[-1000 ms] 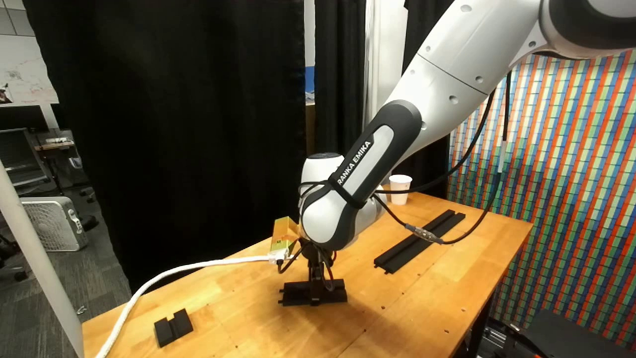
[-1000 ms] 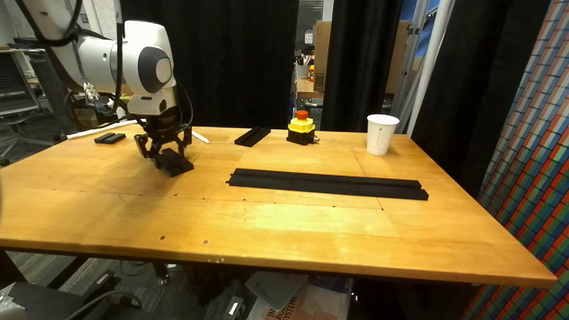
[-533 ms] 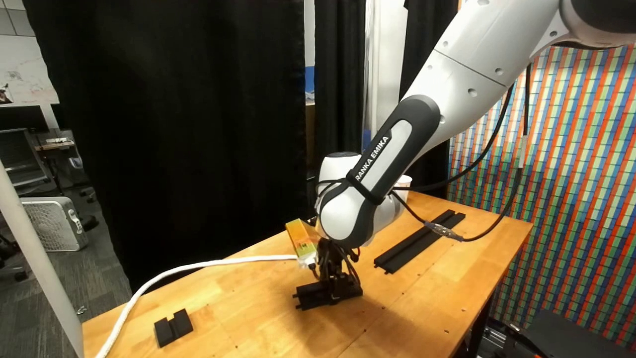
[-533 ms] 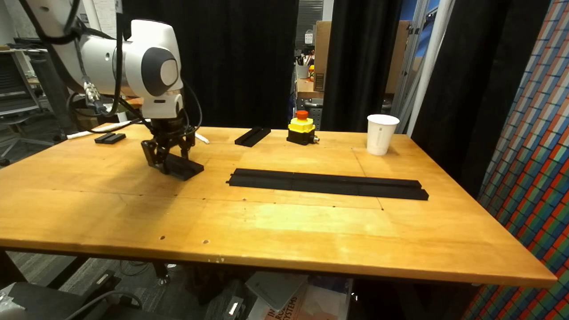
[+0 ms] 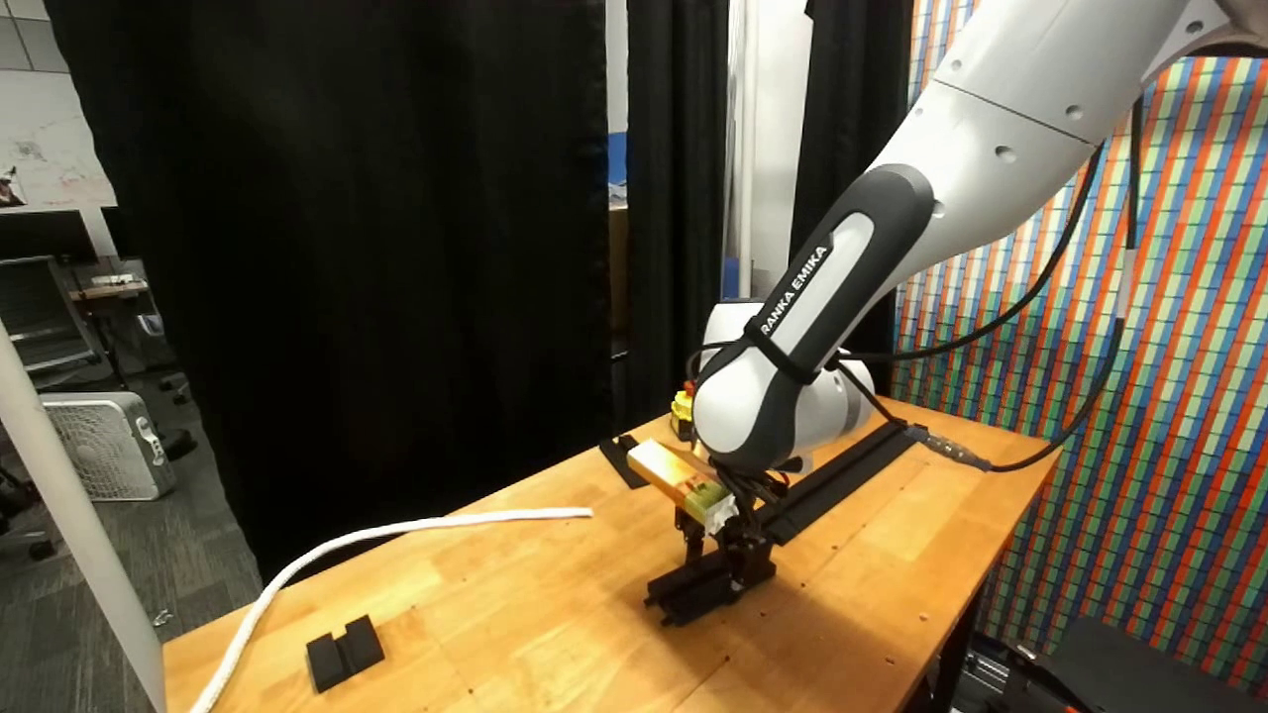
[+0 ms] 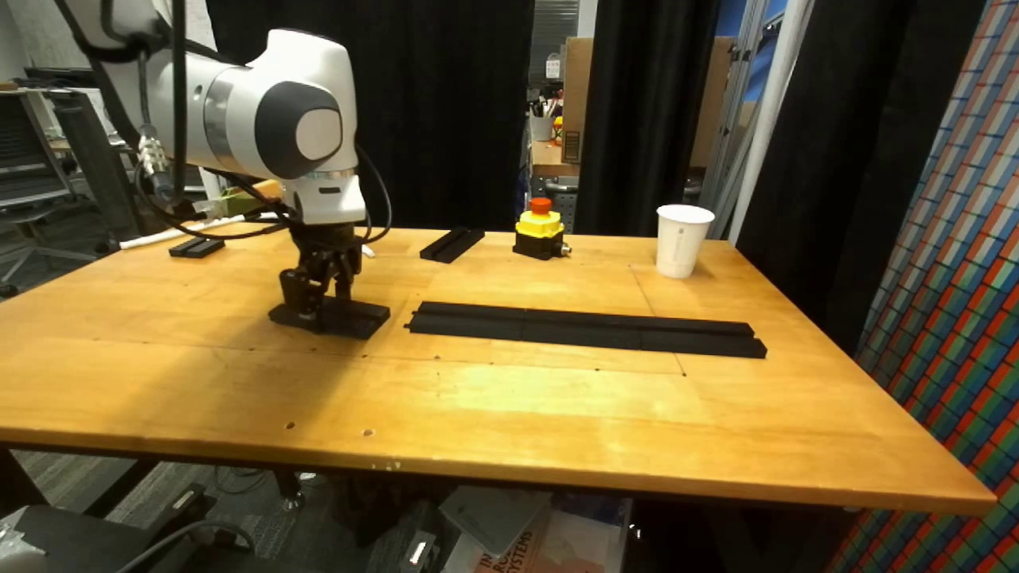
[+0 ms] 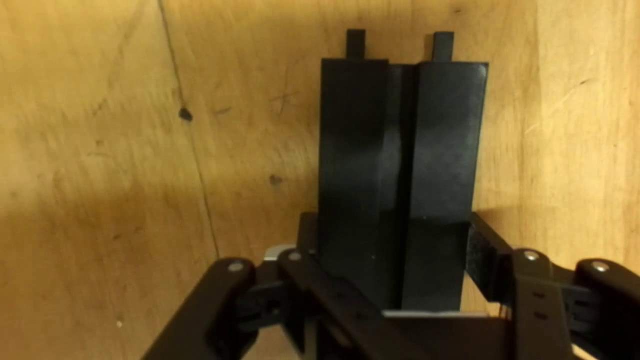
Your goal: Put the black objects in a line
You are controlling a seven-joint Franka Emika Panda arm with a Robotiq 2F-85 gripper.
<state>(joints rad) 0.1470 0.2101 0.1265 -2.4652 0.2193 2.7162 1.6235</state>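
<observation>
In the wrist view my gripper (image 7: 392, 244) is shut across a grooved black bar (image 7: 352, 150), one finger against each long side. Two small pegs stick out of the bar's far end there. In both exterior views this bar (image 6: 368, 317) lies flat, at or just above the table; I cannot tell which. Its pegless end points at the pegged end of a long row of black bars (image 6: 581, 328), joined end to end, with a small gap between. Another black bar (image 6: 452, 245) lies near the back edge. A further black bar (image 5: 345, 654) lies apart, near the white cable.
A yellow and red stop button (image 6: 540, 228) stands at the back edge, with a white paper cup (image 6: 685, 241) to its right. The white cable (image 5: 396, 530) runs along the table's back side. Arm cables hang close to the gripper.
The gripper has carried the held bar towards the long row and turned it, bringing it closer to the row's direction. The row and the loose bars have stayed put.
</observation>
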